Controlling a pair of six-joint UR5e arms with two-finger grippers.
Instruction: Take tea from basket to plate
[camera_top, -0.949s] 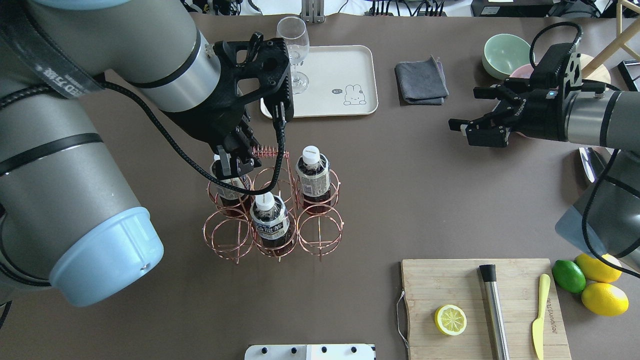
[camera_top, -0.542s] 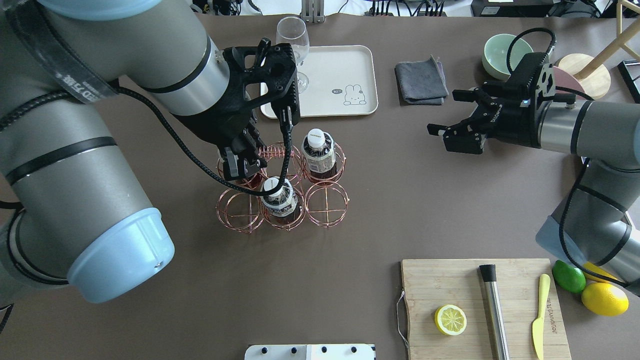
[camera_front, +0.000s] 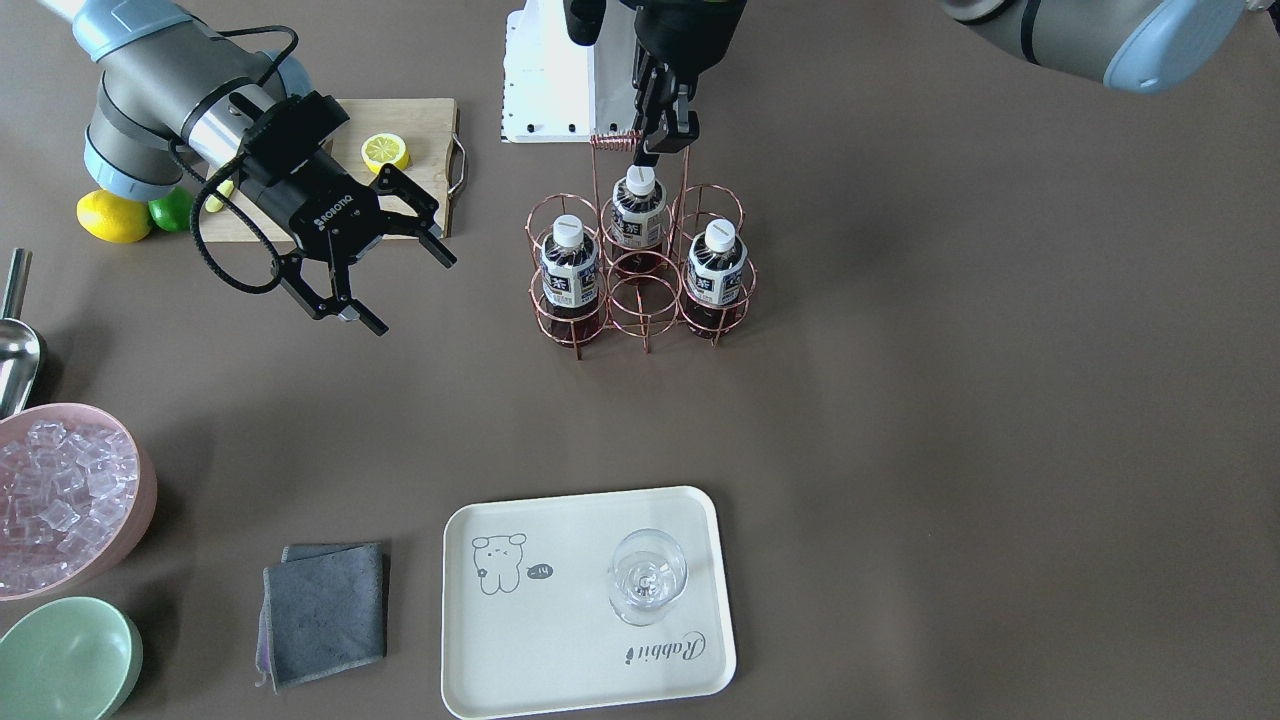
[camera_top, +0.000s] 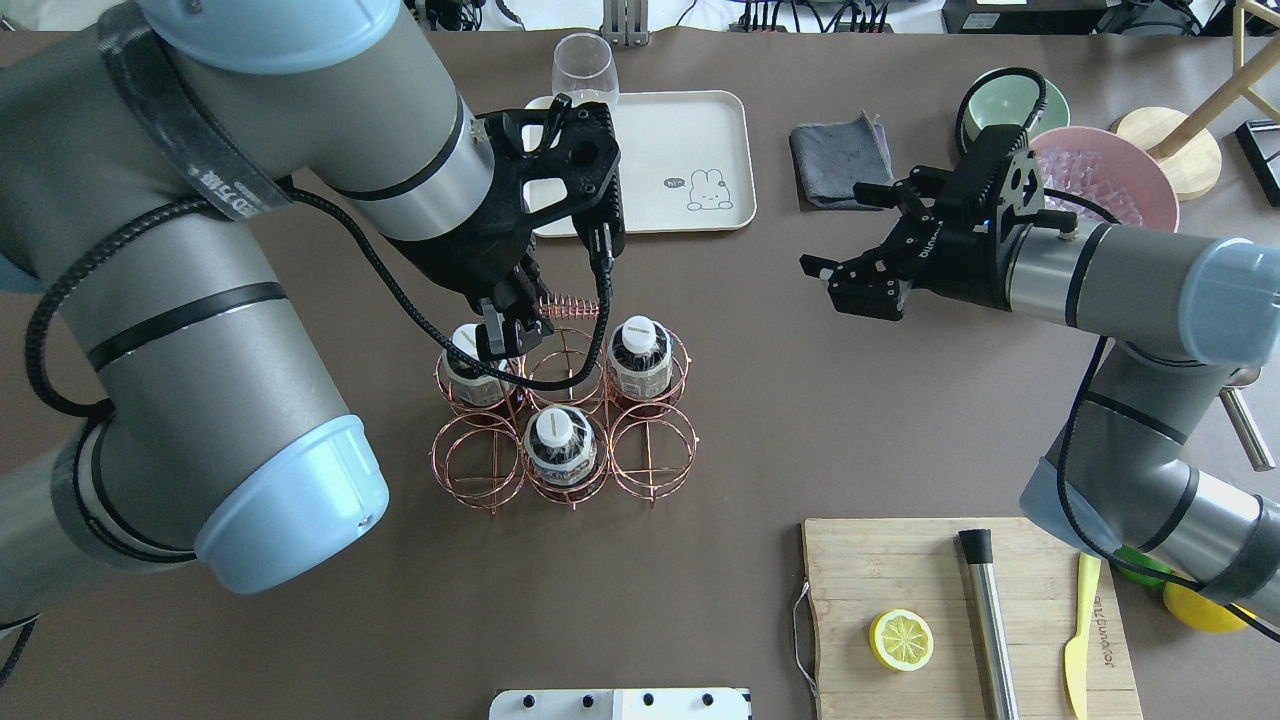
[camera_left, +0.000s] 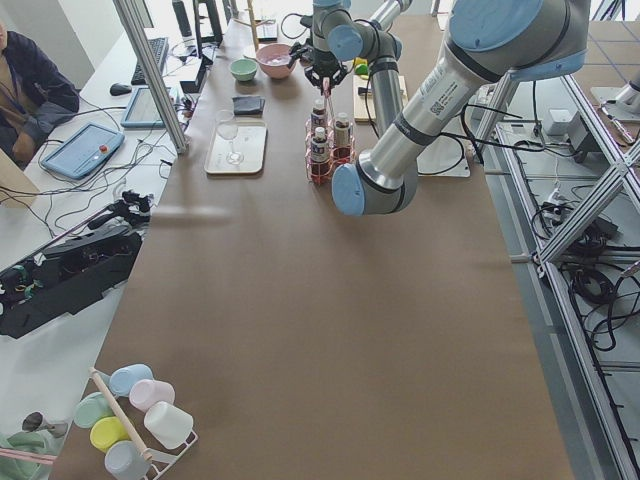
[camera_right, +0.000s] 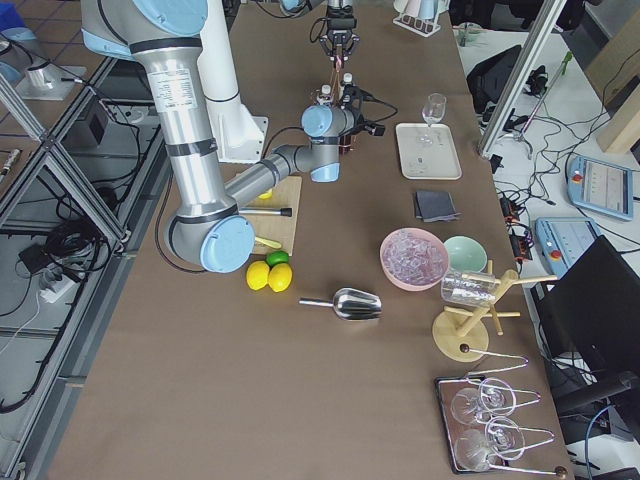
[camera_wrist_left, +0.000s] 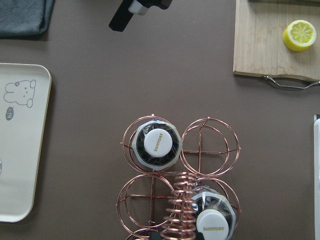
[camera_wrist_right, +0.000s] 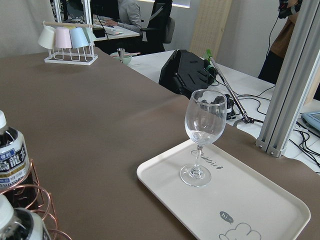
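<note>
The copper wire basket stands on the table, left of centre, with three tea bottles upright in its rings; they also show in the front view. My left gripper is above the basket, shut on its tall handle beside the wire coil. The left wrist view looks down on two white caps. The cream plate lies at the far edge with a wine glass on it. My right gripper is open and empty, in the air to the right of the basket.
A grey cloth lies right of the plate. A mint-green bowl and a pink bowl of ice stand at the far right. A wooden cutting board with a lemon half, a muddler and a knife lies near right.
My left gripper has carried the basket a little right and away from me; the bottles look smaller and now stand upright. My right gripper has moved left toward the table's middle.
</note>
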